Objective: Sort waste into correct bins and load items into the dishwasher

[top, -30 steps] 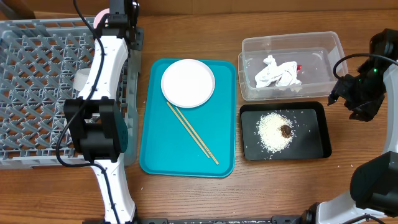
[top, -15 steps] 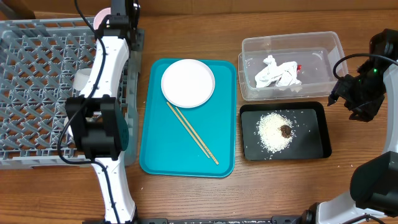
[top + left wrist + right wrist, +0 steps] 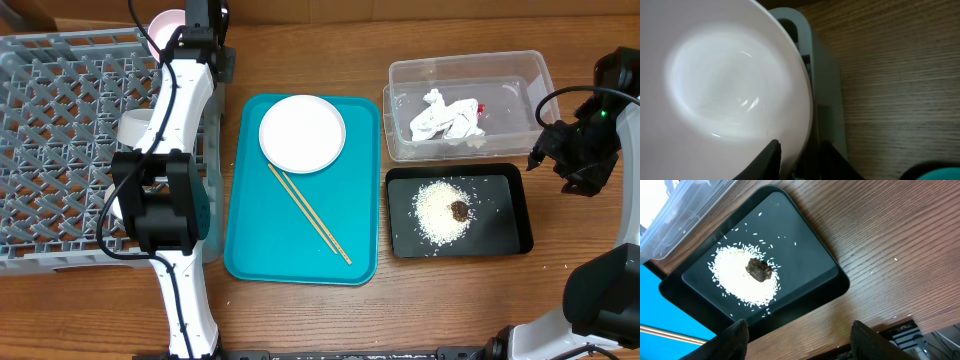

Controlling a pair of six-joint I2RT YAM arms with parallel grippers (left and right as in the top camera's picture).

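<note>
The small pink bowl (image 3: 163, 27) sits at the back right corner of the grey dish rack (image 3: 60, 130), and its white inside (image 3: 715, 90) fills the left wrist view. My left gripper (image 3: 799, 150) is closing on its rim, one finger inside and one outside. A white cup (image 3: 135, 128) lies in the rack. The white plate (image 3: 302, 133) and chopsticks (image 3: 310, 215) rest on the teal tray (image 3: 250, 230). The clear tub (image 3: 530, 75) holds the napkin (image 3: 445, 118) and red wrapper (image 3: 481, 108). Rice (image 3: 740, 280) with a brown bit (image 3: 758, 270) lies in the black tray (image 3: 805, 255). My right gripper (image 3: 800, 340) hangs open beside that tray.
The rack wall (image 3: 825, 100) stands right beside the bowl's rim, with bare wooden table past it. My left arm stretches along the rack's right edge. The right arm (image 3: 585, 150) stands at the table's right edge, next to the tub and black tray.
My left gripper's jaws have narrowed around the pink bowl's rim, and more of the bowl now shows at the rack's back corner. The right arm has not moved.
</note>
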